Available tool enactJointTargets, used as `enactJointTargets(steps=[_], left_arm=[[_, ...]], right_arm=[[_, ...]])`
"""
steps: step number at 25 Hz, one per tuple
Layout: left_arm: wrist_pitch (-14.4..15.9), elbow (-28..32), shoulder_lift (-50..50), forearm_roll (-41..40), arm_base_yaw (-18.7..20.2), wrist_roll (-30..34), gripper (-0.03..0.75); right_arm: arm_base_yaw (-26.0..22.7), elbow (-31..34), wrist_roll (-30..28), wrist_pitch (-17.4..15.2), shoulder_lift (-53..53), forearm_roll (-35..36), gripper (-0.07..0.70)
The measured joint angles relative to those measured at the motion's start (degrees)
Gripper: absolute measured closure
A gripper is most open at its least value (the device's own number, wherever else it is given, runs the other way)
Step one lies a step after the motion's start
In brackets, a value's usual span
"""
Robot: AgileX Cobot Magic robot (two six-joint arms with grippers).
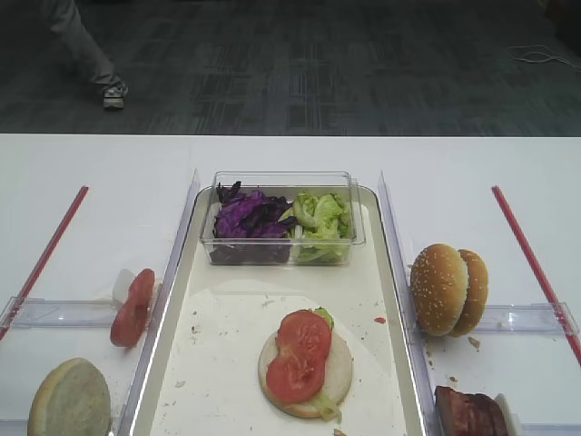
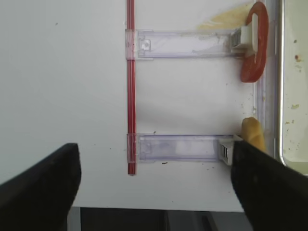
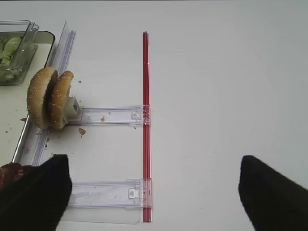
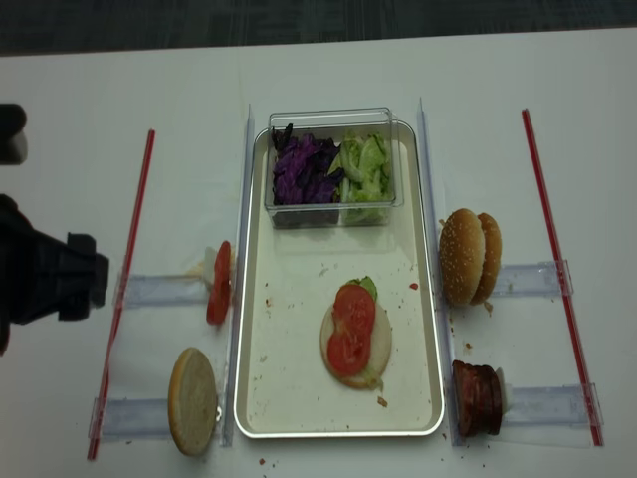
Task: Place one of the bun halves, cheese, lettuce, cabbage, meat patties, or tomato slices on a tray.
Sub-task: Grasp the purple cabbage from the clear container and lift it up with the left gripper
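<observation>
My left claw (image 2: 154,183) hangs over the white table (image 1: 508,173) at its left side, well away from the tray; its two dark fingers (image 2: 41,187) stand wide apart with nothing between them. Below it a red strip (image 2: 130,86) runs near to far, with two clear plastic holders branching off toward the tray. The farther holder (image 2: 183,43) props one tomato slice (image 1: 132,308) on edge, just beside the tray's left wall. At the near holder a pale bun half (image 1: 70,401) stands with its flat face showing.

The tray (image 1: 172,363) lies in the middle, long and silver-rimmed, its cream floor speckled with crumbs. At its far end sits a clear tub (image 1: 281,181), purple cabbage (image 1: 247,218) in the left half and lettuce (image 1: 320,216) in the right. Toward the near end a pale bun half (image 1: 340,372) lies flat with a bit of green leaf on it and two tomato slices (image 1: 300,354) overlapping on top.

Right of the tray, two sesame bun halves (image 1: 448,289) stand on edge together against a holder. Nearer, the meat patties (image 1: 467,413) stand at the next holder. My right claw (image 3: 154,187) hovers over that side of the table, fingers (image 3: 274,192) spread and empty, beside the right red strip (image 3: 146,125).
</observation>
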State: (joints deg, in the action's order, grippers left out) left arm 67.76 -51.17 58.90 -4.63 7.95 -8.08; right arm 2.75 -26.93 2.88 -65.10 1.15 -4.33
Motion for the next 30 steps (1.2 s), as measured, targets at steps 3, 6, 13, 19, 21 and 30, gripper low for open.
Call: enactJointTargets(steps=[3,6,13,19,21,30], left_arm=[[1.3,-3.7,5.2,0.0,0.0,0.5,0.132],[2.2,-7.5,9.9,0.0,0.0,0.6,0.151],[2.9,-18.1,19.6,0.0,0.0,0.9,0.160],[2.9,-28.8,28.4,3.1,0.0,2.3,0.160],[2.9,-32.4,31.3,4.0,0.0,3.1,0.160],[3.0,-43.0,42.1,6.1,0.0,4.9,0.160]], right_arm=[[0.0,0.0,0.0,0.0,0.0,0.0,-0.061],[0.0,0.0,0.0,0.0,0.0,0.0,-0.061],[0.0,0.0,0.0,0.0,0.0,0.0,-0.061],[0.0,0.0,0.0,0.0,0.0,0.0,-0.061],[0.0,0.0,0.0,0.0,0.0,0.0,-0.061],[0.0,0.0,0.0,0.0,0.0,0.0,-0.061]])
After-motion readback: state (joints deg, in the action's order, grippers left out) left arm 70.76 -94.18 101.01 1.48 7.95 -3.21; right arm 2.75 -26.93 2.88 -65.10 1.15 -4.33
